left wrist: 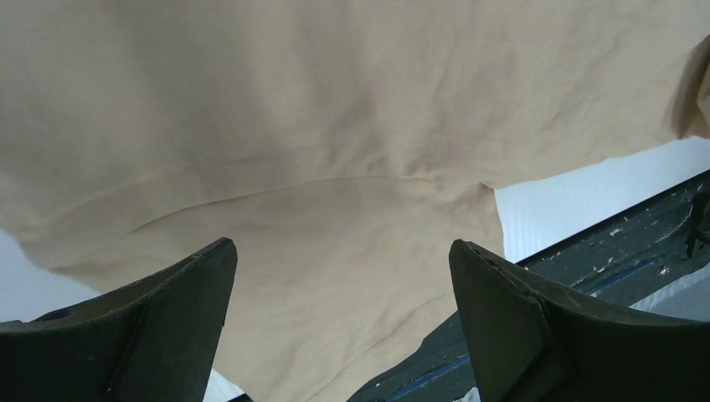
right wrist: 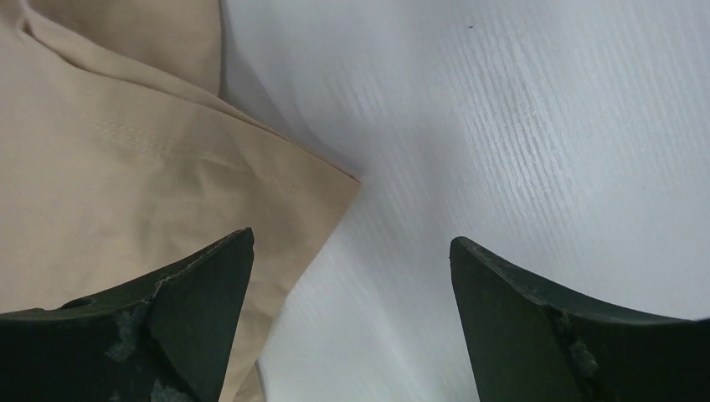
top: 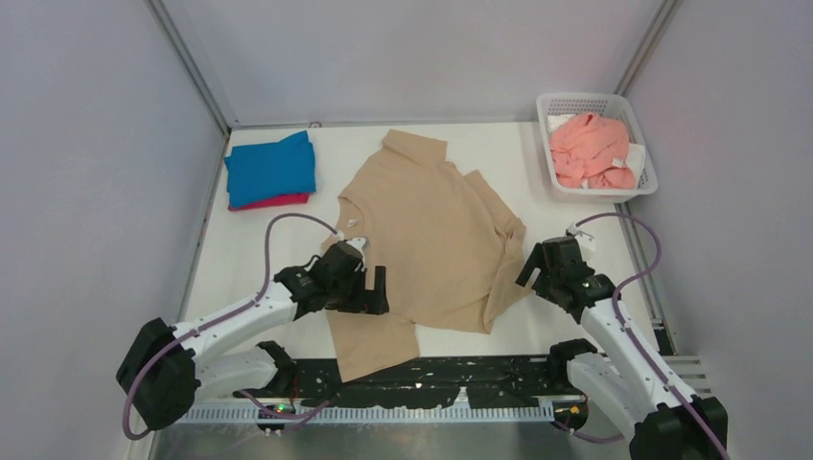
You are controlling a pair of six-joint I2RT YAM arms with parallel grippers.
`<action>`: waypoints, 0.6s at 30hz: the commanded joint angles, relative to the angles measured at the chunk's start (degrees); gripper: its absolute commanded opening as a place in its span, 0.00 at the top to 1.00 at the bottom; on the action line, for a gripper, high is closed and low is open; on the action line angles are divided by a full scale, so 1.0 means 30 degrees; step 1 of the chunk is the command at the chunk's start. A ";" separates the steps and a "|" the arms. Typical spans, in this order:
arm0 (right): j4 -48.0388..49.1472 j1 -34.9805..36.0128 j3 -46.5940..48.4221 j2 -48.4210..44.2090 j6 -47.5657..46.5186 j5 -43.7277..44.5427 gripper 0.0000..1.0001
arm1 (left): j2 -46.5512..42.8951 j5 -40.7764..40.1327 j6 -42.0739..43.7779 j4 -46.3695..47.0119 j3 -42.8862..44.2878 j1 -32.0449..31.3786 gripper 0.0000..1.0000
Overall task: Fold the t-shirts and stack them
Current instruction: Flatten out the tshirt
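Shirt [top: 431, 230] lies spread, apparently for folding, beneath left hand [top: 381, 290], its edge under right hand [top: 535, 280]; both gape wide, empty.

Table layout: four t-shirts, one basket, two grippers.
Spread t-shirt [top: 427, 240] at the centre of the table [top: 499, 153], its near corner lapping onto the base rail [top: 460, 374]; two folded t-shirts [top: 271, 171], one on the other, at far left; basket [top: 599, 98] at far right with a crumpled t-shirt [top: 590, 149] inside; left gripper [top: 369, 287] over the spread t-shirt's near-left part; right gripper [top: 532, 268] straddling its right edge.
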 commanded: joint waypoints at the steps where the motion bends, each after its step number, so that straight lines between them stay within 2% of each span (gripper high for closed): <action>1: 0.2906 -0.0086 -0.0824 0.2667 0.0961 -0.0677 0.13 | 0.1216 0.0329 -0.0296 0.2728 0.0838 -0.0844 0.00; 6: 0.5051 -0.0092 -0.0571 0.4963 0.0579 -0.0986 0.28 | 0.4042 -0.1381 0.0297 0.4357 0.1510 -0.0686 0.00; 8: 0.5709 -0.0096 -0.0338 0.5737 0.0370 -0.1056 0.29 | 0.5518 -0.2036 0.0570 0.4407 0.2338 -0.0153 0.01; 13: 0.5897 -0.0121 0.0352 0.7475 0.0125 -0.0859 0.33 | 0.8502 -0.0165 0.0530 0.4768 0.3834 0.2041 0.00; 18: 0.5840 -0.0120 0.0265 0.7748 0.0138 -0.1070 0.49 | 1.0704 -0.0688 0.1239 0.3507 0.6322 0.3361 0.00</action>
